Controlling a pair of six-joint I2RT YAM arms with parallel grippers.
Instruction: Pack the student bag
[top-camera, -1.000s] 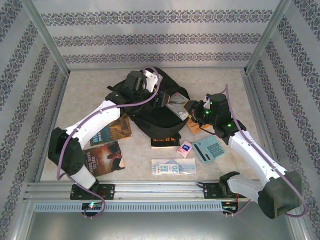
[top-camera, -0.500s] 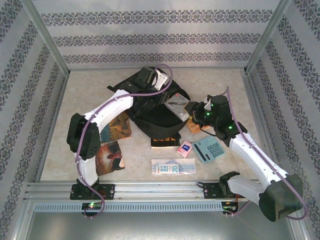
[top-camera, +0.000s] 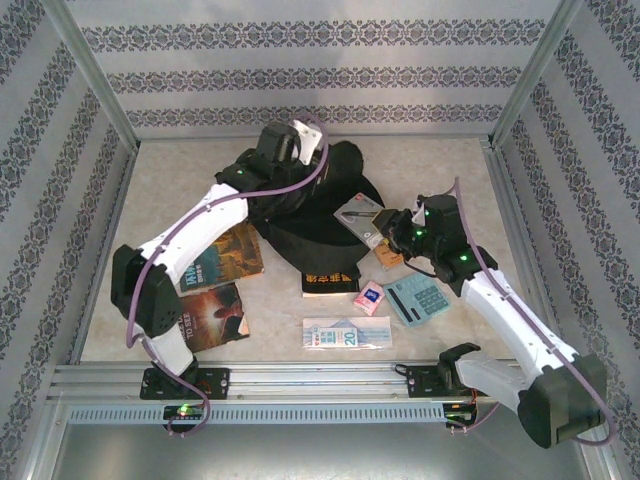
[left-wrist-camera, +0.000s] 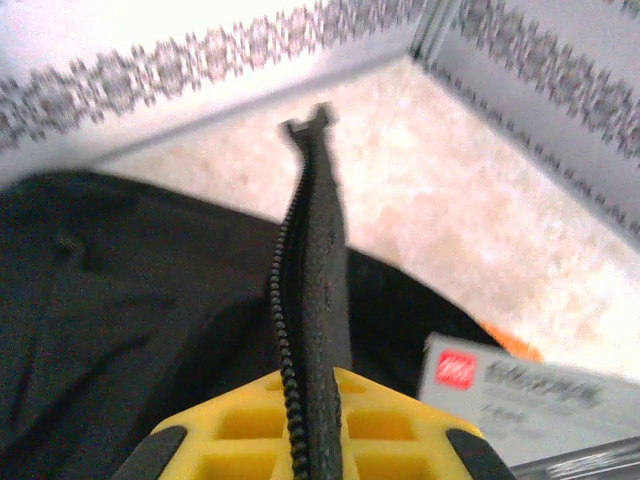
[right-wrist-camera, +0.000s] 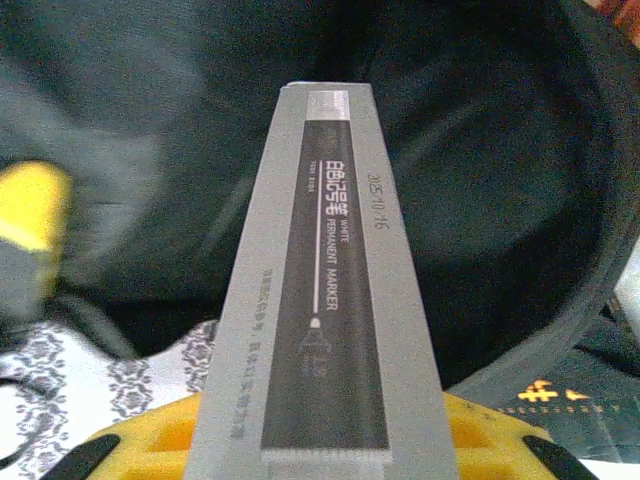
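Black fabric takes up the middle of the overhead view. The student bag (top-camera: 310, 225) lies on the table just above centre, and its outline has changed within the last second. The part toward the upper left of the frame is now drawn up and back, where a moment ago it lay flatter.

At lower left lie two paperback books (top-camera: 222, 258), and a third book (top-camera: 330, 282) pokes out from under the bag's lower edge. A calculator (top-camera: 415, 297) sits to the lower right.

The left gripper (left-wrist-camera: 308, 430) hovered over the bag with its fingers wide a second ago. It has since swung toward the upper left, and its fingers are now pinched together on the bag's zipper edge (left-wrist-camera: 312, 250). In its wrist view that edge rises taut from between the yellow pads.

The right gripper (top-camera: 378, 228) has barely moved. Its fingers are clamped on the near end of a grey marker box (right-wrist-camera: 325, 300), right of centre beside the bag. The box points into a dark hollow of fabric straight ahead.

With the rim now held up, the mouth looks ready, and sliding the box in seems the likely next step.
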